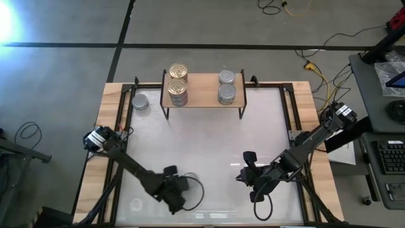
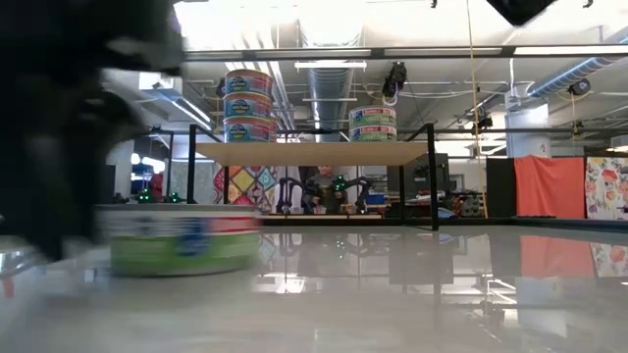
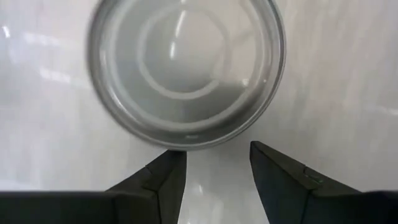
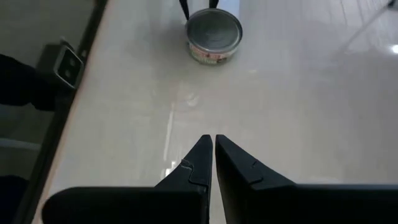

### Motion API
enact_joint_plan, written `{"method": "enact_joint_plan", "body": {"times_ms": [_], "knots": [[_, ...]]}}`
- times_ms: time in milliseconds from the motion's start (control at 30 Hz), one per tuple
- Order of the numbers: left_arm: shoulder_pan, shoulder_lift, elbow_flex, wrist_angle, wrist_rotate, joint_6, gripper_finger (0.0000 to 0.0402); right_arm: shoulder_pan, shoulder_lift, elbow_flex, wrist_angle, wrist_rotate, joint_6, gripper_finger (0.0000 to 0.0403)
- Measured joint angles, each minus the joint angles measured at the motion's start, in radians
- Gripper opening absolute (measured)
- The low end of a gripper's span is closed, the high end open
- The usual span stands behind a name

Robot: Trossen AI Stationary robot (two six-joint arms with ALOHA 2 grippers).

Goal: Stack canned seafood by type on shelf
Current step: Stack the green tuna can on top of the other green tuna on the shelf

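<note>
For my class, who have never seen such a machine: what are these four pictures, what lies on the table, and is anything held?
Two dark robot arms work at a white table. One picture looks straight down, one looks level across the tabletop, and one comes from each wrist. The shelf carries a stack of gold-lidded tins and a stack of silver-lidded tins. One loose tin lies beside the shelf. The left gripper pushes another silver tin along with part-open fingers, holding nothing. The right gripper is shut and empty.

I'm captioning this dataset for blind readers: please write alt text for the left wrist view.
A round silver-grey metal tin seen from above sits on the glossy white table, just beyond the left gripper, whose two dark fingers stand apart and touch its edge.
</note>
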Motion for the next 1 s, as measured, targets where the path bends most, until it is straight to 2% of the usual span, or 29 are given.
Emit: {"method": "enact_joint_plan", "body": {"times_ms": [133, 300, 400, 500, 733, 1000], "knots": [[0.049, 0.000, -0.007, 0.143, -0.065, 0.128, 0.0161, 0.006, 0.000, -0.050, 0.001, 0.000, 0.063, 0.0013], [0.098, 0.000, -0.039, 0.351, -0.077, 0.255, 0.0161, 0.022, 0.000, -0.117, 0.060, -0.001, 0.123, 0.0013], [0.124, 0.000, -0.057, 0.471, -0.084, 0.299, 0.0162, 0.032, 0.000, -0.149, 0.135, -0.001, 0.123, 0.0013], [0.140, 0.000, -0.062, 0.514, -0.115, 0.319, 0.0170, 0.037, 0.000, -0.173, 0.181, -0.002, 0.123, 0.0013], [0.148, -0.001, -0.060, 0.499, -0.120, 0.309, 0.0217, 0.037, 0.027, -0.178, 0.197, 0.002, 0.131, 0.0013], [0.121, -0.003, 0.066, 0.229, -0.114, 0.243, 0.0261, 0.015, 0.126, -0.179, 0.324, 0.002, 0.089, 0.0013]]}}
